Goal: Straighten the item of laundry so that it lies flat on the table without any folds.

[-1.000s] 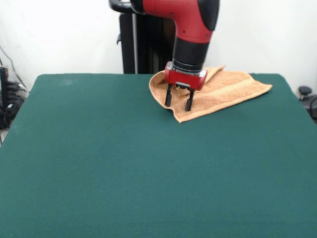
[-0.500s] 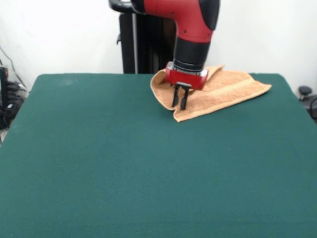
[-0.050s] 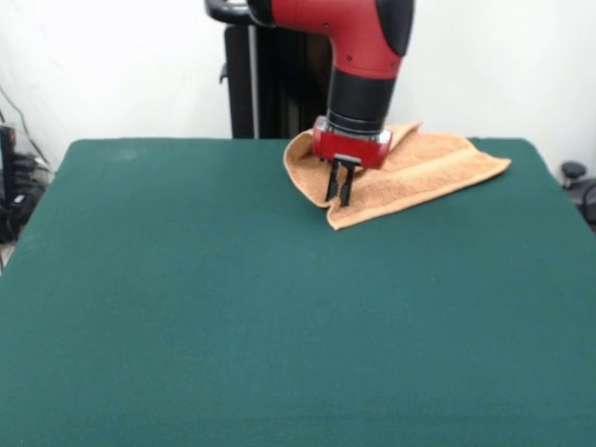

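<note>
Green table [image 3: 233, 307]; end effector [image 3: 339, 200] pinching folded towel [image 3: 419, 172].

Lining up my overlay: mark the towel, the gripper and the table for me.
towel [image 3: 438, 168]: front view, flat terry right of the arm.
gripper [image 3: 340, 198]: front view, midway between the fingertips, closed on towel.
table [image 3: 233, 307]: front view, bare green felt.

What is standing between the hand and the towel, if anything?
Nothing visible. The hand is already down on the towel, its fingers drawn close together on the cloth. The table around the towel holds nothing else.
</note>
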Controlling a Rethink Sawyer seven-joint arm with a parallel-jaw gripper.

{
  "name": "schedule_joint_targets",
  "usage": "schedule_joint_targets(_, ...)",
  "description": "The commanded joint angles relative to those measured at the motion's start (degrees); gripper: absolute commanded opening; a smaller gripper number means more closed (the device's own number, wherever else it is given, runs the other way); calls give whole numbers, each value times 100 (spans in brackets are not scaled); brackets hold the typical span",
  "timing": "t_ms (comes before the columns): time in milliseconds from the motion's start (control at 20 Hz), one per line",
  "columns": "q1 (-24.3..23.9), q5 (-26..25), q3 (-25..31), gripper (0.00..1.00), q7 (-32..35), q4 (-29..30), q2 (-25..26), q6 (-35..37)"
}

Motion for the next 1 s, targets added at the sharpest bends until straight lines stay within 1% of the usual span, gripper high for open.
schedule_joint_targets(50, 88, -62, 540, 0, 682, -468, 107, -325)
schedule_joint_targets(350, 73, -50, 481, 0, 505, -922, 248, -289)
schedule_joint_targets(700, -25, -104, 554, 0, 317, -1401, 295, 4)
schedule_joint_targets(1000, -69, -136, 617, 0, 283, -1751, 375, 195)
